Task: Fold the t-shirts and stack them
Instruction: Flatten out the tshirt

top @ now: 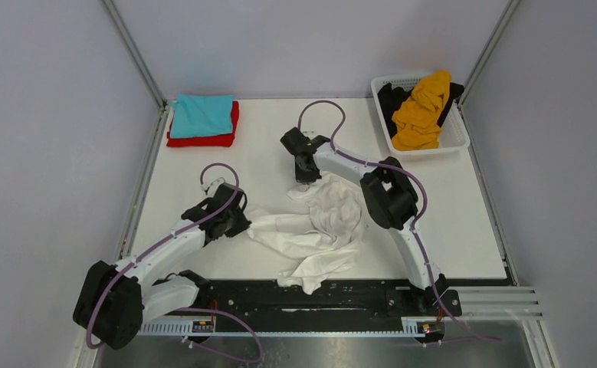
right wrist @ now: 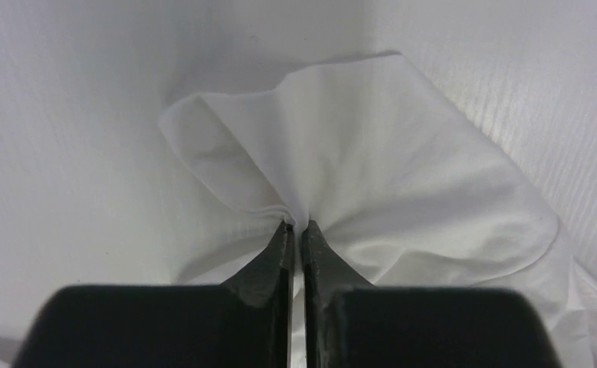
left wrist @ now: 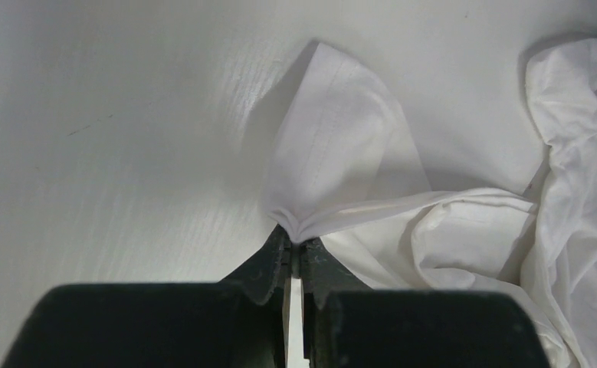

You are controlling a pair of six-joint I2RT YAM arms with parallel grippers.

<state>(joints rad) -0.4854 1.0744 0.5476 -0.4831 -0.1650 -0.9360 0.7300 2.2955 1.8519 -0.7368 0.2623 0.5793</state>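
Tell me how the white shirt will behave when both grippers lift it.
Likely floppy: the white shirt lies crumpled and bunches where the left gripper and right gripper pinch it. Probably light; thin cloth should sag between them.

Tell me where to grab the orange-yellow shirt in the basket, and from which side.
Pinch the bunched ridge of the orange-yellow shirt from straight above: it is heaped up over the basket rim, whose walls likely block side approaches. The right end effector, nearer, is shut on the white shirt.
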